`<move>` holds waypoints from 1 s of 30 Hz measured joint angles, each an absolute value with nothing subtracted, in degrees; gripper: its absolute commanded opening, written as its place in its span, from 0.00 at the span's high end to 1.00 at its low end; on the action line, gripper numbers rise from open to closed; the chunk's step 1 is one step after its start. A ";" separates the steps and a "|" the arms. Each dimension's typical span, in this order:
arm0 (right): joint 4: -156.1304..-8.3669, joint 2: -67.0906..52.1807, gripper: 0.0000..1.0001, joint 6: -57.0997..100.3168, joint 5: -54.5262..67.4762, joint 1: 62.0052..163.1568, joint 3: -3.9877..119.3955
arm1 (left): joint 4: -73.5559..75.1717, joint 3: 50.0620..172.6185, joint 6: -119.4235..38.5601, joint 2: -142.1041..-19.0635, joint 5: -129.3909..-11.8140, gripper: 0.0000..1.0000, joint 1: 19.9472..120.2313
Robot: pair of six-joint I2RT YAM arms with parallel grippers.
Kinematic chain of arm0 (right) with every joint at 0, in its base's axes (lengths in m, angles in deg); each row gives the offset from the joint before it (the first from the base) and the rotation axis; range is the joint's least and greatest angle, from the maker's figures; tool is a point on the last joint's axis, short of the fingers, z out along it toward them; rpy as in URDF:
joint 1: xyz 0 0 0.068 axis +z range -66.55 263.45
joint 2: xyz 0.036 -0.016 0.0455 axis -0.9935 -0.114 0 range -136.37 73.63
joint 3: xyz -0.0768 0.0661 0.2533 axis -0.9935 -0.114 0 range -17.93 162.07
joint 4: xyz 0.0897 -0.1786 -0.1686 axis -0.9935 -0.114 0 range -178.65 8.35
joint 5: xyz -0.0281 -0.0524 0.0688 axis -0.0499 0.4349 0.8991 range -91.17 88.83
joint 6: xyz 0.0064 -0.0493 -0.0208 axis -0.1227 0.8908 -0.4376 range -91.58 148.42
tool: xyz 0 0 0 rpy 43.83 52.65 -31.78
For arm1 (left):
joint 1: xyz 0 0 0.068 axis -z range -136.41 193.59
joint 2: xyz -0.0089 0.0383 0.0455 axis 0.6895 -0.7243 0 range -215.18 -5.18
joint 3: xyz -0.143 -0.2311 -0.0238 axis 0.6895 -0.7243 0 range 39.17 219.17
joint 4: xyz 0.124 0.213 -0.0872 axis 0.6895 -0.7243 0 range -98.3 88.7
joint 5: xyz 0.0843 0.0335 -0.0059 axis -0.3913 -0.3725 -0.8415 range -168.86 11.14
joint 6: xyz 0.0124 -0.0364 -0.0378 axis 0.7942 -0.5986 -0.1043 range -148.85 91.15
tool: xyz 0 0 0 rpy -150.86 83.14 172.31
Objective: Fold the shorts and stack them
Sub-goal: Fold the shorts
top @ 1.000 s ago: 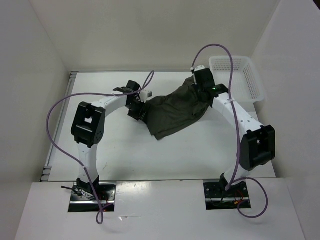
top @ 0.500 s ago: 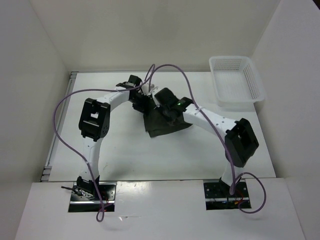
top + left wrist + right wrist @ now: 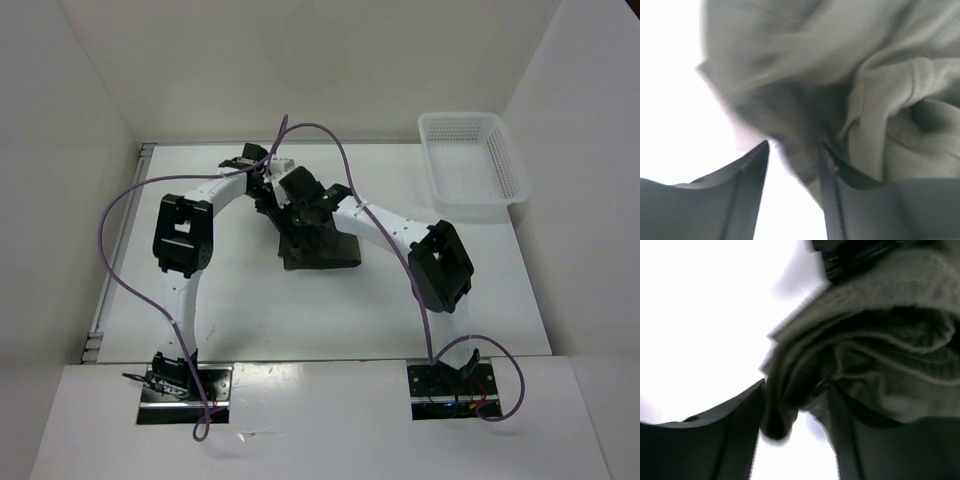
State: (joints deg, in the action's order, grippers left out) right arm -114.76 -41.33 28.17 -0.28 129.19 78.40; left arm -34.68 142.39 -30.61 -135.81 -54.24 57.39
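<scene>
The dark olive-green shorts [image 3: 328,250] lie folded into a compact bundle at the table's middle. My left gripper [image 3: 272,196] and right gripper [image 3: 300,214] are close together at the bundle's far left edge. In the left wrist view the jaws [image 3: 794,147] stand narrowly apart with the shorts [image 3: 880,75] lying beyond their tips. In the right wrist view the jaws [image 3: 792,387] hold a thick roll of the shorts [image 3: 890,350] between them. The arms hide the bundle's far part in the top view.
A white mesh basket [image 3: 470,160] stands at the far right corner of the table. White walls close in the left, back and right sides. A purple cable loops over each arm.
My right gripper has swept from the far right to the left, carrying the shorts' right side over onto the left side. The spread shorts became a small bundle. The left gripper barely moved.
</scene>
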 measured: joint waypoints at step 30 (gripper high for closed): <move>-103.35 -19.82 0.32 43.62 -4.37 121.56 45.23 | -47.71 125.82 -29.17 -115.61 -62.07 0.34 61.94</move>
State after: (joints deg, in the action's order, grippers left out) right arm -103.35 -19.82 43.62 -4.37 121.56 45.23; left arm -47.71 125.82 -29.17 -115.61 -62.07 61.94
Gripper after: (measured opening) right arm 0.675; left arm 0.659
